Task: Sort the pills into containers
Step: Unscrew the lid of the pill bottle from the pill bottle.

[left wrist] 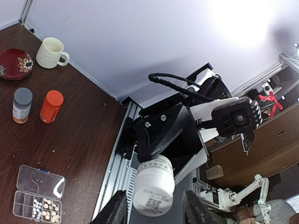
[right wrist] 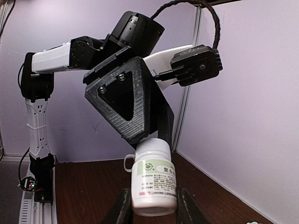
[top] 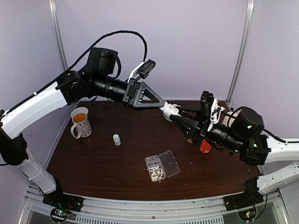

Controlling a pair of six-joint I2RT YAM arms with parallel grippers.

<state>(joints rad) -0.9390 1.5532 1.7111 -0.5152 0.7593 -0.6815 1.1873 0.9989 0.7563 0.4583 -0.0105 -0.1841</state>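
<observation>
Pills (left wrist: 46, 211) are not what either claw has. The right claw (right wrist: 154, 193) is clamped on the body of a white bottle (right wrist: 154, 177), with its two fingers pressed flat to the bottle's sides, and holds it in the air. From the opposite side, the left claw (left wrist: 154, 198) meets the same bottle at its other end. In its own view a thin dark gap shows between each finger and the bottle, so I judge it loosely round the bottle rather than gripping. I cannot tell whether the cap has been loosened, because the left claw's body hides that end.

Well below the two claws, and nearer the arm bases, the organiser box (top: 151, 162) lies on the table (top: 103, 163). Its clear lid (top: 169, 163) is folded open flat beside it. The cells (left wrist: 21, 205) at one end look bare or nearly so, while those at the other end hold the pills as a pale cluster. Under the right claw's arm stands an orange bottle (top: 204, 146). Below and to the left of the left claw, a small white bottle (top: 117, 139) and a mug (top: 80, 122) stand apart on the table.

As a judgement, sorting is begun but far from done. Some cells are filled and others are not. The raised bottle looks like the next supply, to be opened, tipped out and shared among the bare cells. A few pale specks on the table are too small to name.
</observation>
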